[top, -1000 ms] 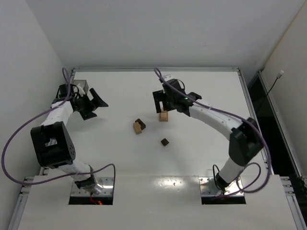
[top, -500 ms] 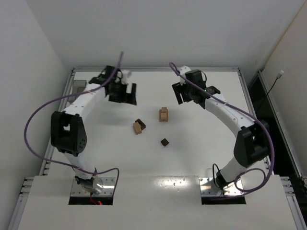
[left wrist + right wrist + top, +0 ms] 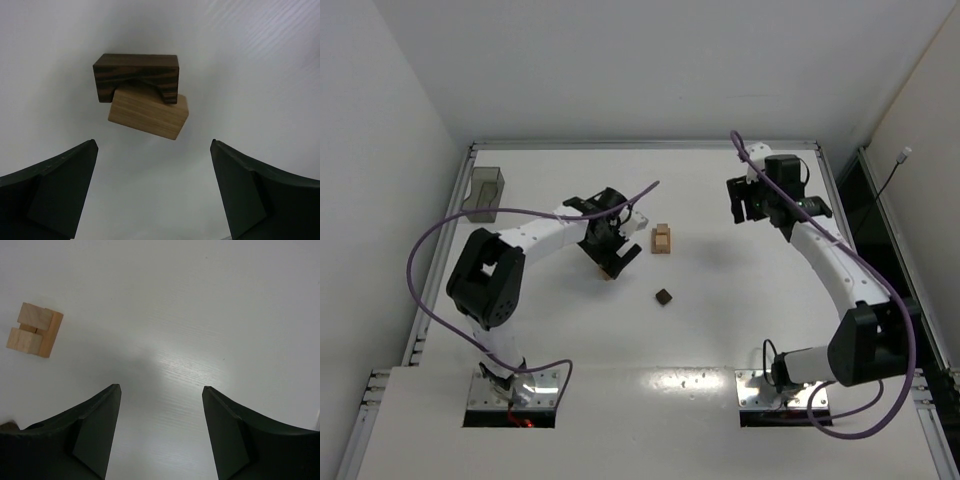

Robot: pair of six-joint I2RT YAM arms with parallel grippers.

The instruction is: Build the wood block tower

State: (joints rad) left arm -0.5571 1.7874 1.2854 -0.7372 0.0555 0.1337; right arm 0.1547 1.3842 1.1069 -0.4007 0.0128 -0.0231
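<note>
Dark cube sits alone nearest the bases on the white table. Next out, the left gripper hovers over a dark arch block touching a tan bar. Overhead mostly hides that pair, but the left wrist shows it plainly. Fingers are spread wide, touching nothing. Tan block cluster lies just beyond, also in the right wrist view. Right gripper is farther right, jaws partly apart, empty. Tower pieces lie loose mid-table. Grey bin is far left.
</note>
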